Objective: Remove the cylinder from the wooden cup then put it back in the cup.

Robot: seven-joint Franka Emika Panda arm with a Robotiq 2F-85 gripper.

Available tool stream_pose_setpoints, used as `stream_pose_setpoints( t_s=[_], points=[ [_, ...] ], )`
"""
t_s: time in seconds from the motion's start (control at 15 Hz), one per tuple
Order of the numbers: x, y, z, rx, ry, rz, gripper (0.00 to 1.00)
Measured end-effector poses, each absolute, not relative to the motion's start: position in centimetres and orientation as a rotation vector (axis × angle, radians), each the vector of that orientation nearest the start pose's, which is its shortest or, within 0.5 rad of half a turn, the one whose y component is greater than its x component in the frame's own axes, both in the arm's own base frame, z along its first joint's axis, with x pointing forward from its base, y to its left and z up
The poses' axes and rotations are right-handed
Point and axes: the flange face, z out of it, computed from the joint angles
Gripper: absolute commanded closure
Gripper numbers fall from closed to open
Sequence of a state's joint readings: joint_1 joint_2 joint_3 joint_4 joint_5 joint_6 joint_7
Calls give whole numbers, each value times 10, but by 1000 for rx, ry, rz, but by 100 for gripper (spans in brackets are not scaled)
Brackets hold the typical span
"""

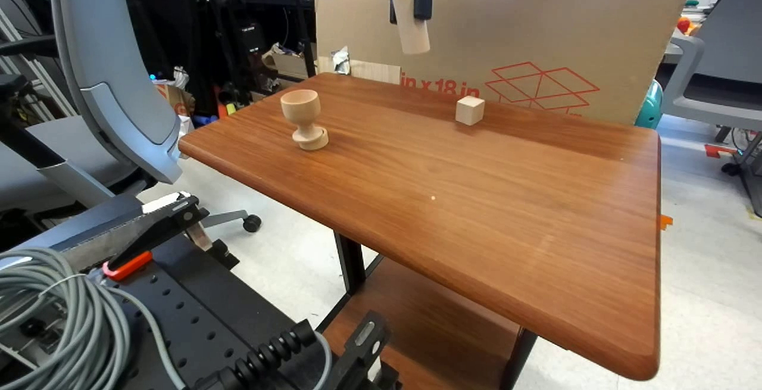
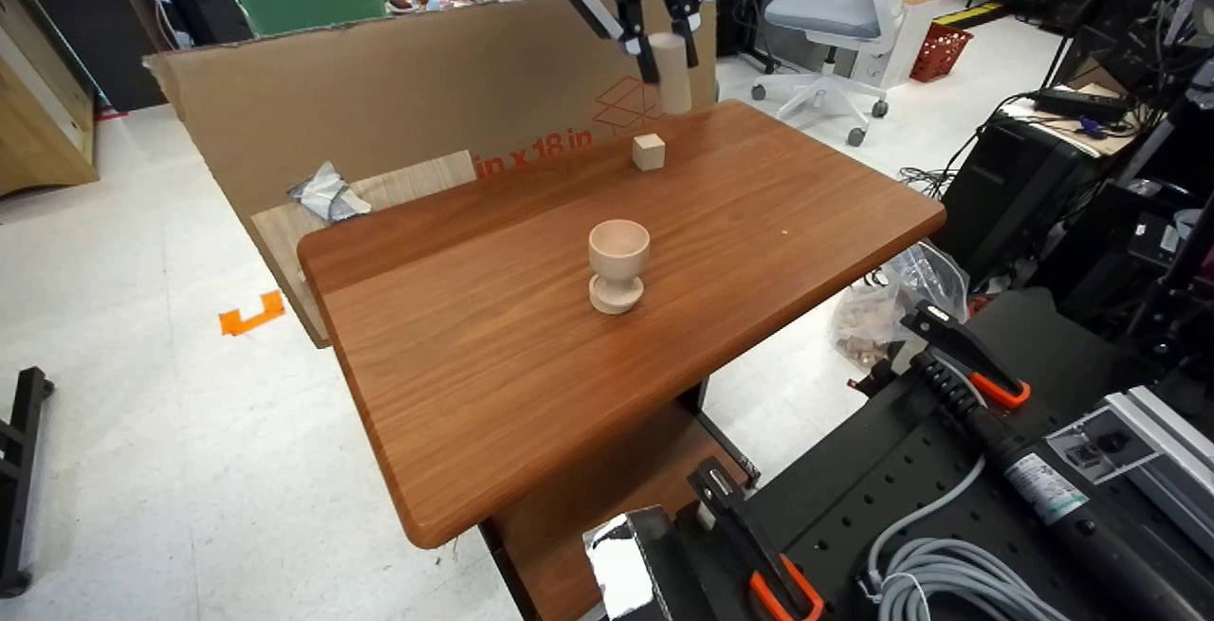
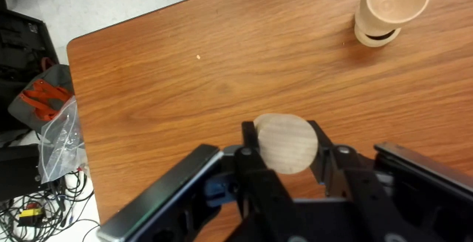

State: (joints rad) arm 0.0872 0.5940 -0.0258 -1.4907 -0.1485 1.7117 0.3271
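I hold cylinder (image 2: 672,78) clamped in gripper (image 1: 408,13), well above tabletop (image 1: 464,211), leaning slightly. Below gripper, far off to side, stands cup (image 2: 618,263). Hazard: lowering cylinder with lean uncorrected may strike and topple cup; weak grip could drop cylinder.

cylinder (image 1: 412,30), plain pale wood, gripped midair, slightly tilted, well apart from wooden cup (image 1: 302,114), cup round, stemmed, upright on table (image 1: 506,211)

In an exterior view, flat brown cardboard (image 1: 506,33) stood at one o'clock, a curved-back grey chair (image 1: 113,50) at ten.
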Motion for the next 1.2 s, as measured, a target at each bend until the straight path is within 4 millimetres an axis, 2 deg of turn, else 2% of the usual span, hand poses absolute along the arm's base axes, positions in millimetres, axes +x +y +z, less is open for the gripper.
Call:
stream_pose_setpoints(
  t_s=[0.33, 0.53, 0.73, 1.2],
  points=[
    [669, 34, 236, -3249, 366, 692, 90],
    [673, 36, 210, -3231, 371, 728, 90],
    [681, 35, 201, -3233, 375, 722, 90],
    [694, 36, 196, -3240, 378, 686, 90]
  ],
)
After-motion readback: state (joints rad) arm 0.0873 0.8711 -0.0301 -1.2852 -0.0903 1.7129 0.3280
